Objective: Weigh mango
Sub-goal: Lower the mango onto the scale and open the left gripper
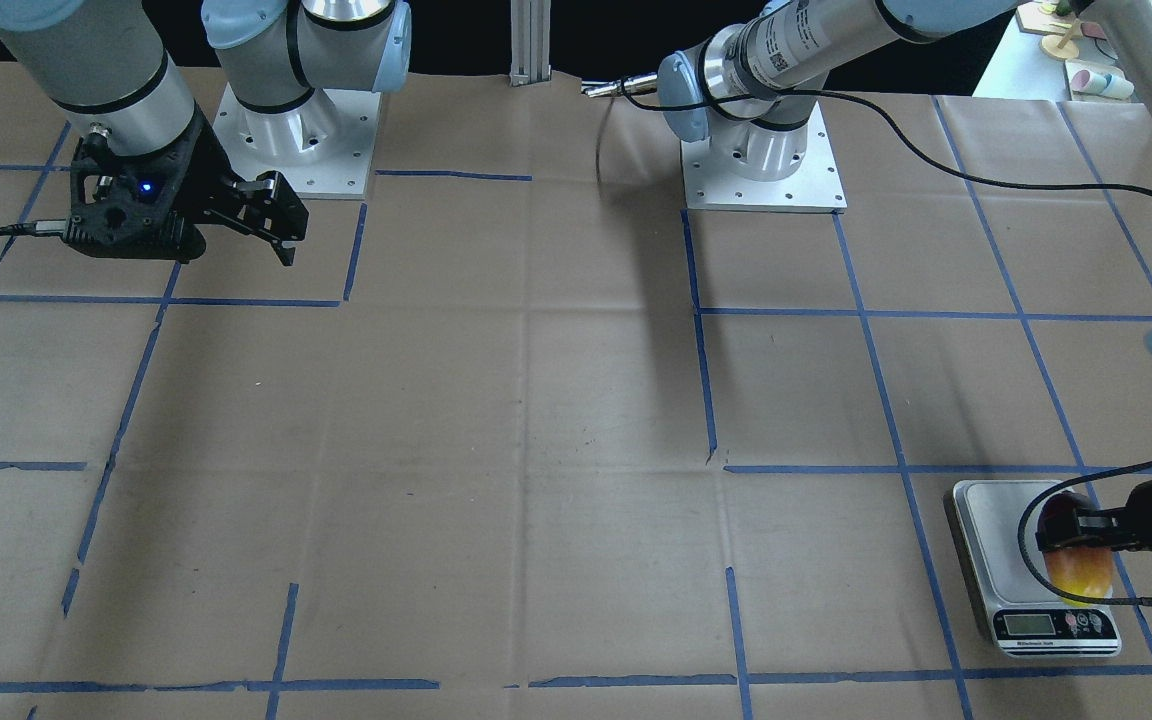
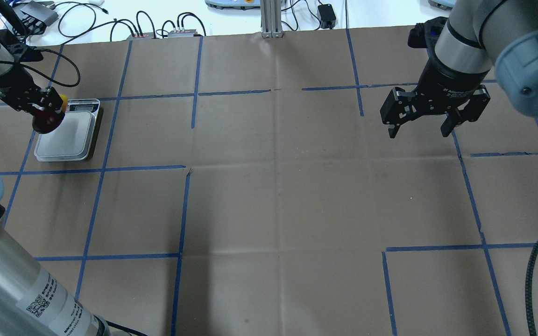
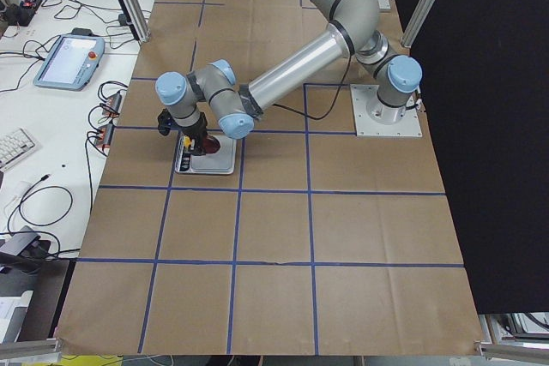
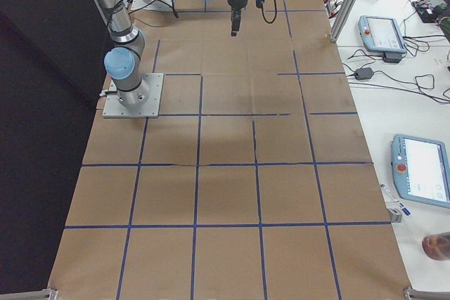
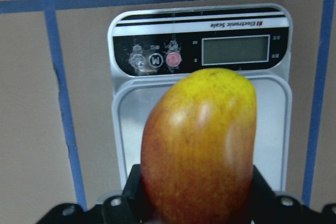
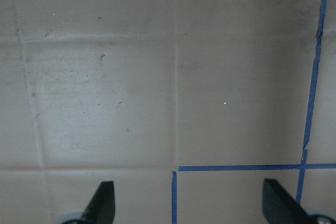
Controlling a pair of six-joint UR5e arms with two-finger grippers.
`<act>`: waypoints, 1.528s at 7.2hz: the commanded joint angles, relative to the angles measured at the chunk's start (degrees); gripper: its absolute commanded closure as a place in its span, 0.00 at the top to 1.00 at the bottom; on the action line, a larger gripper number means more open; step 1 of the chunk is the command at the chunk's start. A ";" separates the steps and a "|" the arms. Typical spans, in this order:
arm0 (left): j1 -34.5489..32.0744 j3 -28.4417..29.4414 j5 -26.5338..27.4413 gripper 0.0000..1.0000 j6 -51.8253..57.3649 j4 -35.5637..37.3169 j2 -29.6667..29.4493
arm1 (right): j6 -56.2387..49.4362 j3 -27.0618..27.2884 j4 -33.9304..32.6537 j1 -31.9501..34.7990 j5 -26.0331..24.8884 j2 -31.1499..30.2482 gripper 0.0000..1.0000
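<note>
left gripper (image 2: 50, 108) holds mango (image 2: 45, 122) over scale (image 2: 69, 141)

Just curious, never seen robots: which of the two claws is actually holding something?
The left gripper, at the scale, is shut on the mango; the right gripper hangs open and empty.

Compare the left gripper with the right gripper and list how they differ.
The left gripper has its jaws shut on the mango; the right gripper has its jaws wide open, holding nothing. The left gripper is over the scale; the right gripper hangs over bare brown paper on the table. Both are black and two-fingered.
</note>
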 commanded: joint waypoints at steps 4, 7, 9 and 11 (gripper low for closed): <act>-0.36 -2.08 1.09 0.46 -0.41 3.43 -0.55 | 0.00 0.00 0.00 0.00 0.00 0.00 1.00; -0.10 -2.44 2.50 1.00 -0.23 3.08 -0.20 | 0.00 0.00 0.00 0.00 0.00 0.00 1.00; -0.10 -1.83 2.77 1.00 -0.58 2.38 5.13 | 0.00 0.00 0.00 0.00 0.00 0.00 1.00; -3.68 -2.00 1.89 1.00 -8.00 -6.52 13.83 | 0.00 0.00 0.00 0.00 0.00 0.00 1.00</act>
